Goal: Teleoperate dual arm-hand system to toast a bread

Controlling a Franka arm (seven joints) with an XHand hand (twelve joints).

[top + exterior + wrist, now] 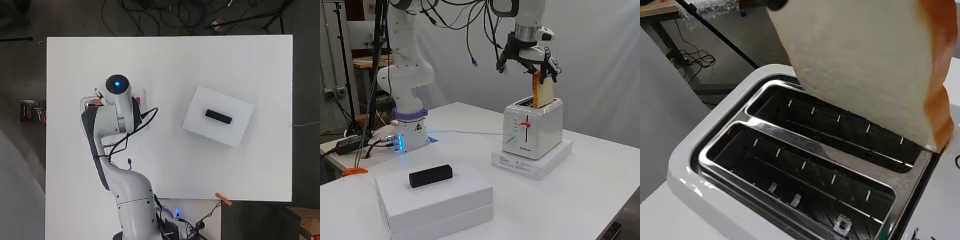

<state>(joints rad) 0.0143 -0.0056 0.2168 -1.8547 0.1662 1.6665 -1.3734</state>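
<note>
— What is the hand (532, 57) doing above the toaster (532, 131)?
— Its fingers are curled round a slice of bread (543, 92), gripped at the top, lower edge just above one toaster slot.

— And around the toaster?
— It stands on a flat white box (535, 160). Well apart from the toaster, a black block (430, 176) lies on stacked white boxes (437, 202).

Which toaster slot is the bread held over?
The slice of bread, pinched by the hand, hangs tilted over one slot of the toaster, its lower corner at that slot's end. The other slot has nothing above it.
</note>
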